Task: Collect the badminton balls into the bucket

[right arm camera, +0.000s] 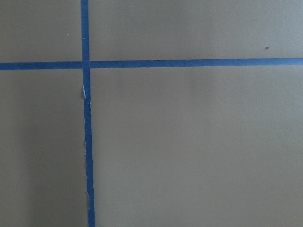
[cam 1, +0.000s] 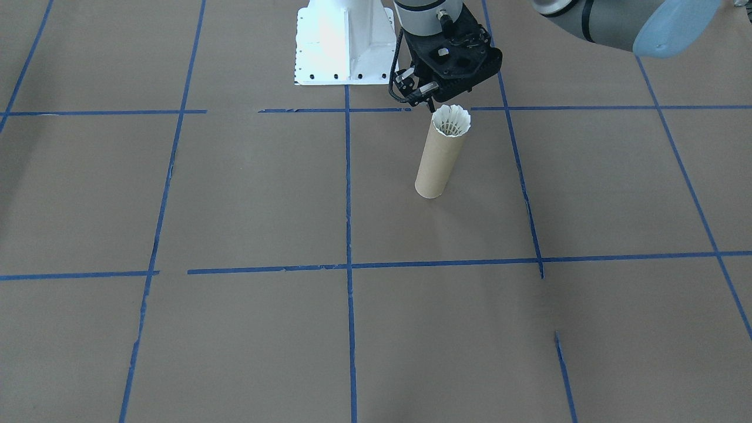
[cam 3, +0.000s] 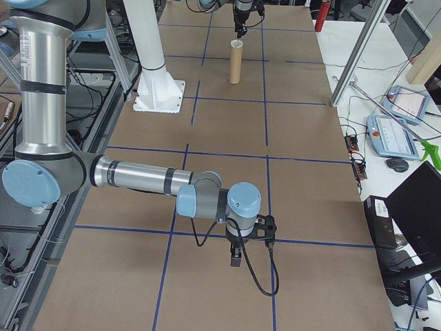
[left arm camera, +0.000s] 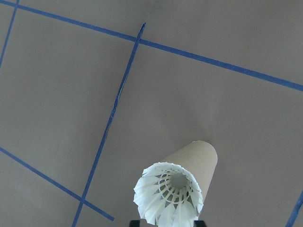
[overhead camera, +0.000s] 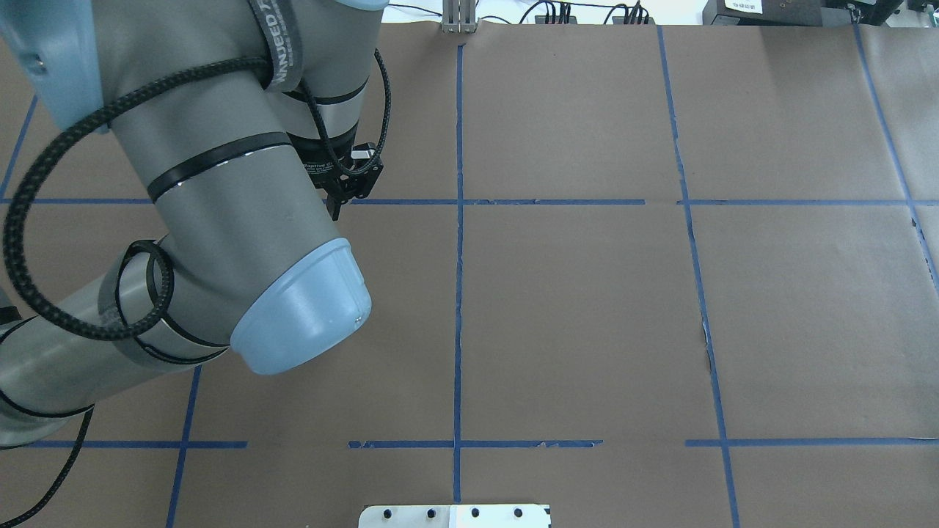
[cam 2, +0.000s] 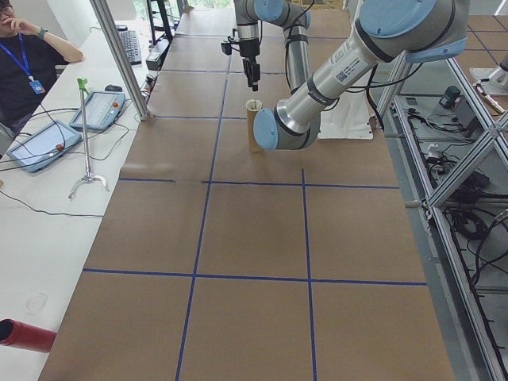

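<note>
Saw nearest, in the view from the robot's right end, the right end effector [cam 3: 234, 261] pointing down well above the brown-paper worktop [cam 3: 310, 193], close to a crossing of blue tape lines [cam 3: 267, 103]. Could not tell whether its jaws stood apart or together; found only paper and tape in its own wrist view, no fingers.

Noted farther along, past the white pedestal [cam 3: 160, 86], the tube [cam 3: 236, 62] standing upright on the worktop, well apart from the right end effector. Saw in the front-facing view the same tube [cam 1: 437, 161], brown cardboard, alone in its square of tape lines.

Found the shuttlecock [cam 1: 451, 120] seated in the tube's mouth, cork down and out of sight, white feather skirt flaring above the rim. Confirmed from the left wrist view: skirt [left arm camera: 168, 196] filling the round opening.

Saw just above and behind it the left end effector [cam 1: 430, 106], pointing down. Made out two dark fingertips [left arm camera: 135, 222] at the bottom edge of the wrist view, spread apart, one at either side of the skirt. Could not tell whether they touched the feathers.
</note>
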